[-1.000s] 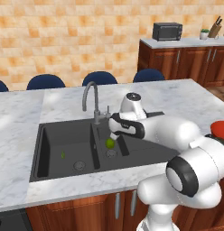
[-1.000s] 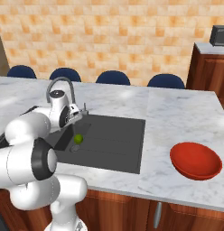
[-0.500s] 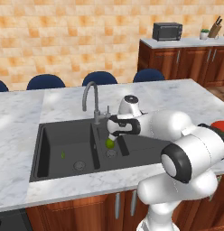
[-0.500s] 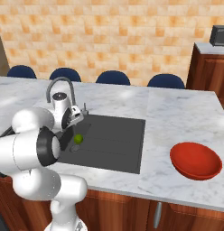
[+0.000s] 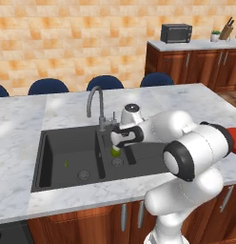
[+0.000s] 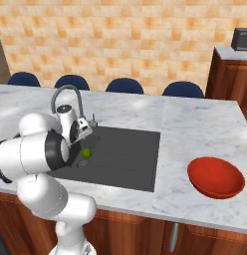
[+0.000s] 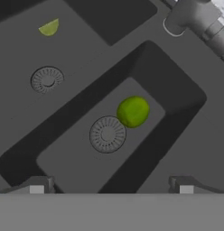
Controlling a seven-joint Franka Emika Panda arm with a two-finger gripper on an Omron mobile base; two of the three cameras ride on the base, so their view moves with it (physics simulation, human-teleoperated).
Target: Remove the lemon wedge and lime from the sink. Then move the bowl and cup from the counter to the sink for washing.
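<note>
Your two-finger claw (image 7: 111,187) hangs with its jaws spread wide and nothing between them, poised above the small basin of the dark grey matte double-basin sink (image 7: 186,131); in the left base view you see the claw (image 5: 121,143) just above the small round yellow-green lime (image 5: 116,151). Through the hand view, the lime (image 7: 133,111) sits on the floor of that small basin at about 12 o'clock from the dark finger tips (image 7: 38,186), touching nothing of the claw, with the round ribbed drain (image 7: 107,134) just beside it at its 8 o'clock. Across the dividing wall, toward 10 o'clock, you find the tiny thin green lemon wedge (image 7: 49,27) lying flat on the floor of the larger basin, with a second drain (image 7: 47,79) near it at its 6 o'clock. The base of the curved grey metal faucet (image 7: 195,18) shows at 1 o'clock on the sink rim. In the right base view, the lime (image 6: 86,153) lies close by the arm, and the wide shallow red bowl (image 6: 215,177) stands well apart from the sink, at 3 o'clock on the white-grey veined marble bench (image 6: 195,129). In the left base view the lemon wedge (image 5: 66,163) rests in the left basin, at 9 o'clock from the lime, and a black microwave (image 5: 176,33) stands on the far counter at 1 o'clock.
</note>
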